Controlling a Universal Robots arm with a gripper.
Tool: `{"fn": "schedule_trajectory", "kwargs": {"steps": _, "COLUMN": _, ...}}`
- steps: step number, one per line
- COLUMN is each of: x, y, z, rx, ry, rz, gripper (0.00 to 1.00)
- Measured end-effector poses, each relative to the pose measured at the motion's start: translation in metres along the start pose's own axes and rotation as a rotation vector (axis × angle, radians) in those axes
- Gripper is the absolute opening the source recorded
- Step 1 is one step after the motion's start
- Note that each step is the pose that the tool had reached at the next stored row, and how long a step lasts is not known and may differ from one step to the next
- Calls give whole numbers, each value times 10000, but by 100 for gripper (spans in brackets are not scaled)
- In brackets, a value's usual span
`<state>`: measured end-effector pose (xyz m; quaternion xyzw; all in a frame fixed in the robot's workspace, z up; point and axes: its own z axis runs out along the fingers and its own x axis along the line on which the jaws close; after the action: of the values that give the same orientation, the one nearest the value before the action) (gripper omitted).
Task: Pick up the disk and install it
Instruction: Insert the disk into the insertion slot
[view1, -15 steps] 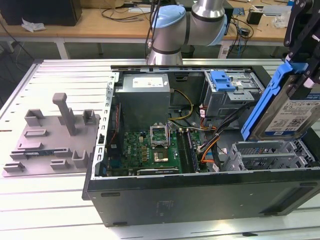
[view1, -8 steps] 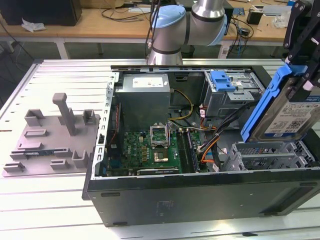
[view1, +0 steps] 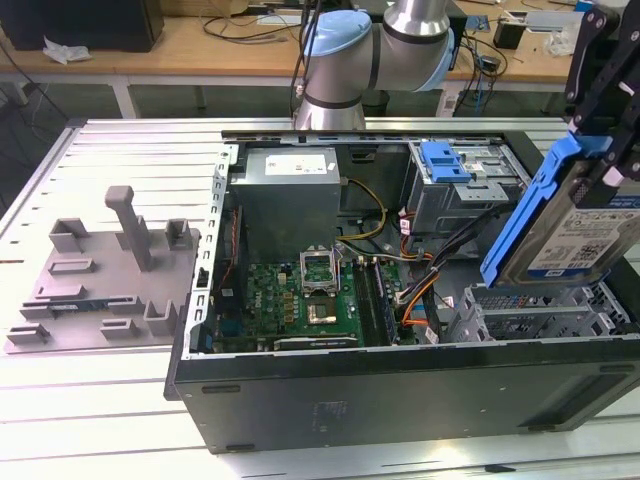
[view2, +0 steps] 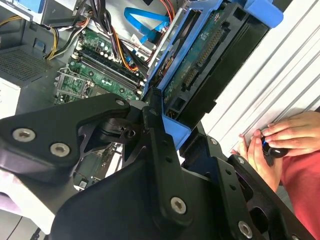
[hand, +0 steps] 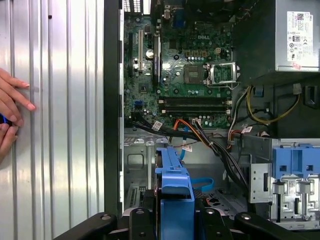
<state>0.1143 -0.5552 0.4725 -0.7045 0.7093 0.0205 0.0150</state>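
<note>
The gripper (view1: 603, 150) is closed on the disk (view1: 570, 235), its black fingers (view2: 155, 135) clamping the blue carrier frame. The disk hangs tilted, its label side showing, over the silver drive bays (view1: 540, 315) at the exterior view's right end of the open computer case (view1: 400, 390), well right of the motherboard (view1: 300, 295). A person's hands (view2: 277, 142) rest on the slatted table (view1: 100, 420) beside the case.

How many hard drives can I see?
1: the disk in the gripper, over the open computer case at the exterior view's right. Others may be hidden in the cages.
</note>
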Motion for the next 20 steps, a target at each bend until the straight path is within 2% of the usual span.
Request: {"fn": "schedule_trajectory", "kwargs": {"steps": 20, "x": 3, "y": 0, "z": 60, "rx": -9, "ry": 3, "rz": -197, "gripper": 37}}
